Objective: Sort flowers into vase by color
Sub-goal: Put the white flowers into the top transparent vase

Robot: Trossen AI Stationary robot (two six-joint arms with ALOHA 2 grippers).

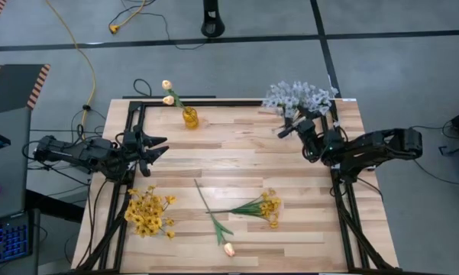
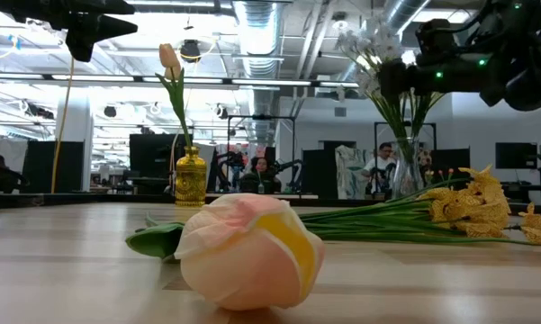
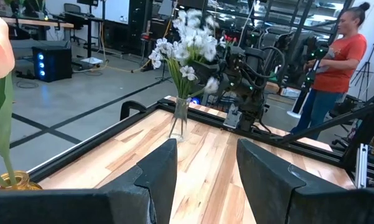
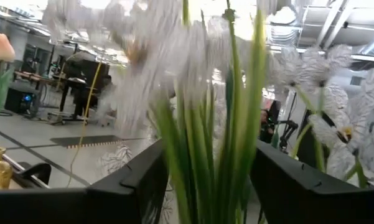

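Flowers (image 1: 299, 98) with pale blue-white petals stand in a clear glass vase (image 3: 178, 119) at the far right corner of the worktop (image 1: 237, 164). The right gripper (image 1: 293, 126) is right beside this bunch, and in the right wrist view the long green stems (image 4: 208, 155) stand between its two fingers (image 4: 134, 180), which are spread apart and not pinching them. The left gripper (image 1: 159, 148) waits at the left edge of the worktop with its fingers (image 3: 155, 171) spread and nothing between them. Two peach buds (image 1: 167, 92) on green stems stand in a small yellow vase (image 1: 190, 118) at the far side. Near the front left lies a bunch of little yellow blossoms (image 1: 148, 212). Another yellow sprig (image 1: 258, 207) lies in the middle front, and beside it lies one peach-cream bud (image 1: 228, 248) on a long green stem, flat on the wood.
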